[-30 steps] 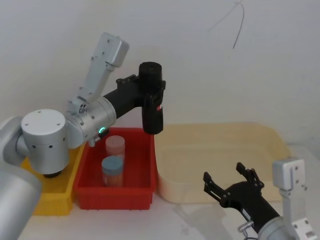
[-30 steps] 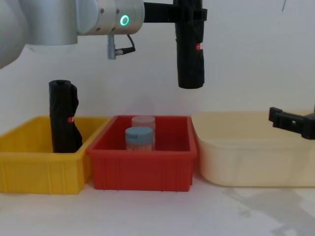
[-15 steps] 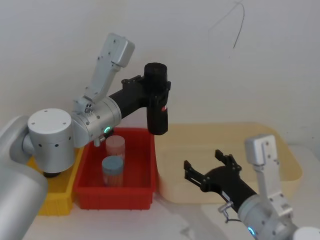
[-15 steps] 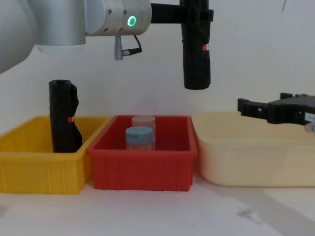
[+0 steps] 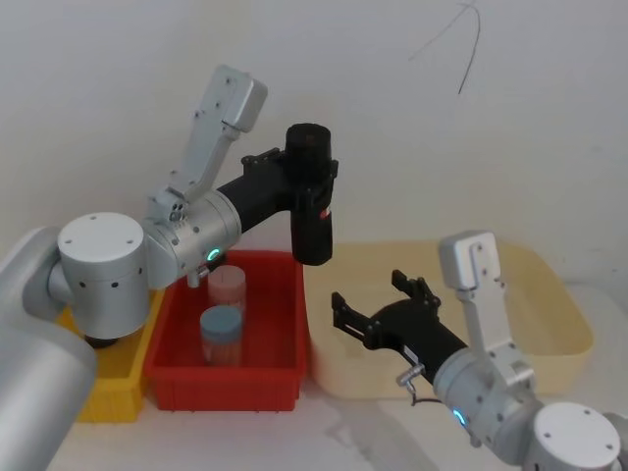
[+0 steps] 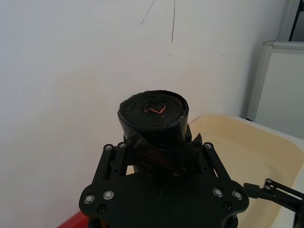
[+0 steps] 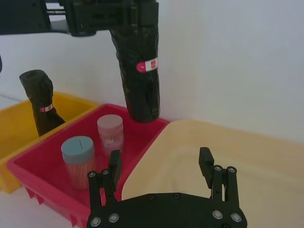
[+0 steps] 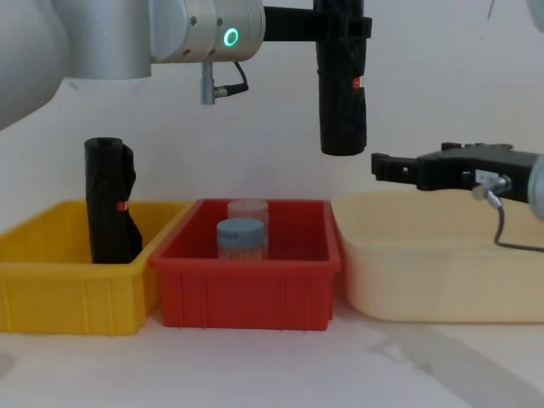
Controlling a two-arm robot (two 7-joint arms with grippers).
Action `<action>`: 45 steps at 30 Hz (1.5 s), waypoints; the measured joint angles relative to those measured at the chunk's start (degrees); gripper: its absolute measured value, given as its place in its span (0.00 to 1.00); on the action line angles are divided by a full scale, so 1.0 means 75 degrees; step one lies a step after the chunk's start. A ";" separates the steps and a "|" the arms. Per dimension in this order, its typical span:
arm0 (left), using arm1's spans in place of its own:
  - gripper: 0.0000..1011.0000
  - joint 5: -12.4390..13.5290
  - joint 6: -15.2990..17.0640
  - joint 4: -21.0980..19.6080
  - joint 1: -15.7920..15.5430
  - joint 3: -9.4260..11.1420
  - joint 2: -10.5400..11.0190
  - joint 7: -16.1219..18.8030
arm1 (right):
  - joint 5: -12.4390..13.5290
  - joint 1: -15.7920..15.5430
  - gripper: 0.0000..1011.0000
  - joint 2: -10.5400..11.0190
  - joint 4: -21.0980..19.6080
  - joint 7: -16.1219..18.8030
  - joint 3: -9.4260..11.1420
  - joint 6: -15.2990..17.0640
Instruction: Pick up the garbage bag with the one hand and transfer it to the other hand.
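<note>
The garbage bag (image 5: pixel 313 218) (image 8: pixel 342 93) (image 7: pixel 140 71), a straight black roll with a small red label, hangs upright in the air above the red bin's far right corner. My left gripper (image 5: pixel 310 180) (image 8: pixel 341 25) (image 6: pixel 159 142), on the green-ringed arm, is shut on the roll's upper part. My right gripper (image 5: pixel 369 297) (image 8: pixel 381 166) (image 7: pixel 159 159) is open and points toward the roll from the right. It sits near the level of the roll's lower end, a short gap away, with nothing between its fingers.
A second, creased black roll (image 8: pixel 110 204) (image 7: pixel 42 97) stands in the yellow bin (image 8: pixel 51 289). The red bin (image 8: pixel 246 297) holds a blue-lidded jar (image 8: pixel 240 238) and a pink jar (image 5: pixel 227 287). A cream tub (image 8: pixel 425 280) lies under the right arm.
My right gripper has risen and moved left toward the hanging roll. The left gripper with the roll has shifted slightly to the right.
</note>
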 joint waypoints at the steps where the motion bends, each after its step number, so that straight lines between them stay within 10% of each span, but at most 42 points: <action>1: 0.51 0.0000 0.0000 0.0003 -0.0001 0.0002 -0.0002 -0.0001 | -0.0034 0.0088 0.99 -0.0035 0.0061 0.0007 -0.0023 0.0001; 45: 0.51 0.0002 0.0001 0.0021 -0.0011 0.0008 -0.0017 -0.0003 | -0.0396 0.1712 0.99 -0.1239 0.2118 0.0185 -0.0261 -0.0531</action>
